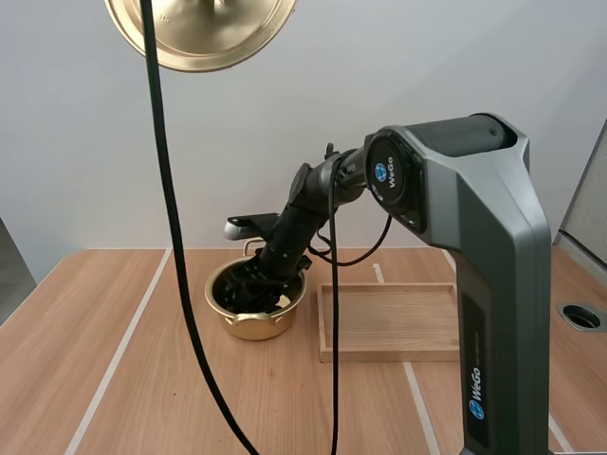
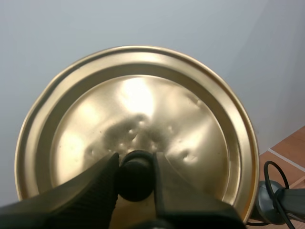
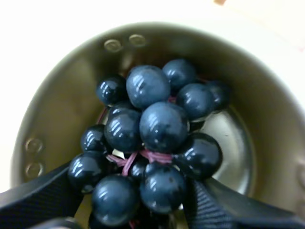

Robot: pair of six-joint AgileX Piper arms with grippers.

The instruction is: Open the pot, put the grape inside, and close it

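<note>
Reaching into the gold pot (image 1: 248, 327) on the counter (image 1: 142, 379), the right pincer (image 3: 133, 186) clasps the bunch of grapes (image 3: 157, 129). The left pincer (image 2: 136, 164) clamps the black knob (image 2: 136, 180) of the lid (image 2: 138, 100), high above.

The surface (image 1: 57, 341) is a light wood-grain tabletop, crossed by thin pale stripes (image 1: 119, 351) that run from the near side toward the far edge. Two things stand directly on it. A golden pot (image 1: 254, 325) sits upright near the middle, toward the far side, without its cover. A shallow wooden tray (image 1: 389, 322) lies flat just beside the pot on its right, one pale stripe passing under it. A round grommet hole (image 1: 580, 317) is set into the surface near its right edge, well apart from the tray.
</note>
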